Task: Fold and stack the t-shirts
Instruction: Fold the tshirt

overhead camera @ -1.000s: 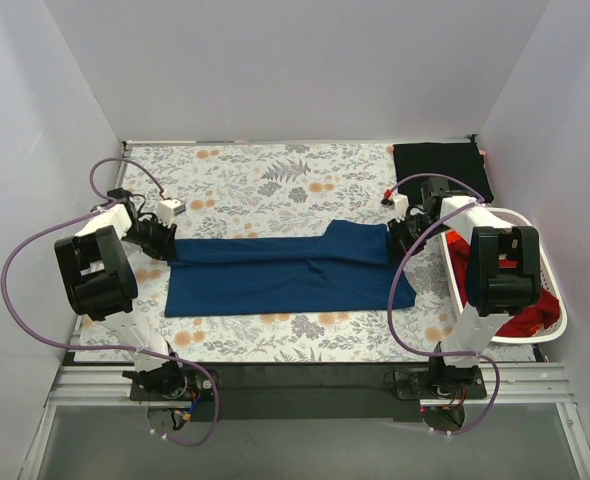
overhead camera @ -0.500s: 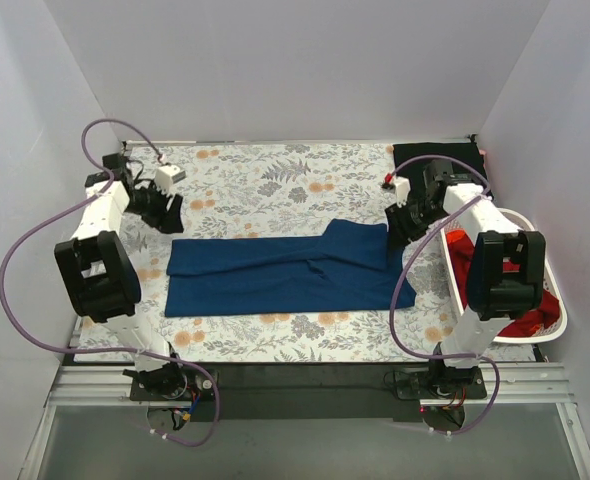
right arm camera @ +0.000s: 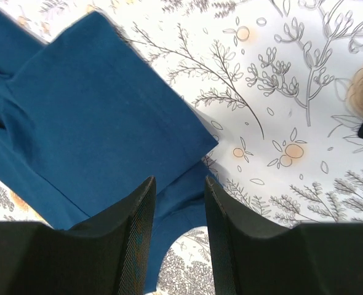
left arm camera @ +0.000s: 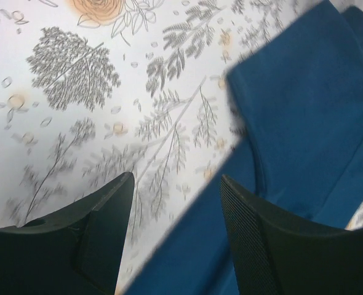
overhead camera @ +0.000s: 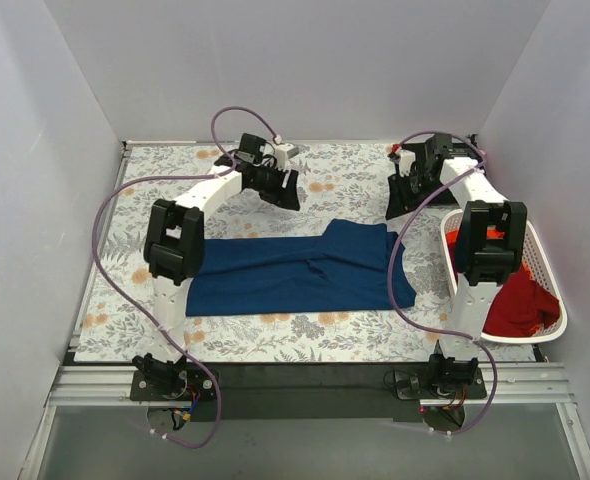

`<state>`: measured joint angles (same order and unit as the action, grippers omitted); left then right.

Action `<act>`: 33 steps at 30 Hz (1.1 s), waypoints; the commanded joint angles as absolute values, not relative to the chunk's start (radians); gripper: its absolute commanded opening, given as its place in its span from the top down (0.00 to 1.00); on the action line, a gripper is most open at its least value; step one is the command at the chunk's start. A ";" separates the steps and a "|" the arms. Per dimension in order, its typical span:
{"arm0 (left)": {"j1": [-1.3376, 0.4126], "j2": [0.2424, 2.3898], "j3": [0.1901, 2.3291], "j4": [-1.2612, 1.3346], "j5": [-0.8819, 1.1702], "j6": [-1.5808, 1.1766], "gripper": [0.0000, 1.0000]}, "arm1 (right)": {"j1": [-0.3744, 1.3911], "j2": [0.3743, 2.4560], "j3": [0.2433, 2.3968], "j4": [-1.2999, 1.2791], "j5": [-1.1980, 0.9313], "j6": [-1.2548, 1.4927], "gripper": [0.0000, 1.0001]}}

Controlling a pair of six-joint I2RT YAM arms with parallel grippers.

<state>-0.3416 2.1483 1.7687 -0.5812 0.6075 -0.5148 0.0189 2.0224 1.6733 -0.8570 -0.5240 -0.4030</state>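
Top view: bright, even, diffuse light from above. The plain white enclosure walls (overhead camera: 295, 70) read pale grey-lilac, without glare. Only faint, soft shadows lie on the floral-patterned table cover (overhead camera: 125, 280). Focus is sharp throughout.

Left wrist view: motion blur smears the edge of the navy blue cloth t-shirt (left arm camera: 304, 110) and softens the printed leaves. The left gripper (left arm camera: 176, 178) has black fingers (left arm camera: 83, 246) that are underexposed and nearly featureless.

Right wrist view: the print is crisp. The right gripper (right arm camera: 179, 179) is dark, with mesh texture faintly visible on its fingers (right arm camera: 138, 239).
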 commanded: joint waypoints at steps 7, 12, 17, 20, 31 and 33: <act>-0.449 2.312 1.937 -0.450 0.485 -0.773 0.43 | 0.017 2.100 1.694 -0.813 -0.502 -0.336 0.54; -0.485 2.382 1.983 -0.448 0.495 -0.778 0.43 | 0.017 2.129 1.690 -0.807 -0.511 -0.331 0.54; -0.526 2.414 1.988 -0.437 0.494 -0.776 0.44 | 0.018 2.151 1.681 -0.804 -0.526 -0.324 0.54; -0.541 2.437 1.999 -0.433 0.486 -0.778 0.45 | 0.017 2.164 1.681 -0.801 -0.526 -0.322 0.54; -0.586 2.490 2.014 -0.426 0.482 -0.785 0.49 | 0.018 2.200 1.689 -0.796 -0.560 -0.330 0.60; -0.591 2.490 2.008 -0.426 0.480 -0.785 0.51 | 0.018 2.203 1.689 -0.795 -0.569 -0.330 0.60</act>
<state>-0.5705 2.4691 2.0193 -0.4000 0.5007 -0.7868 0.0189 2.1948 1.6733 -0.8051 -0.5377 -0.3317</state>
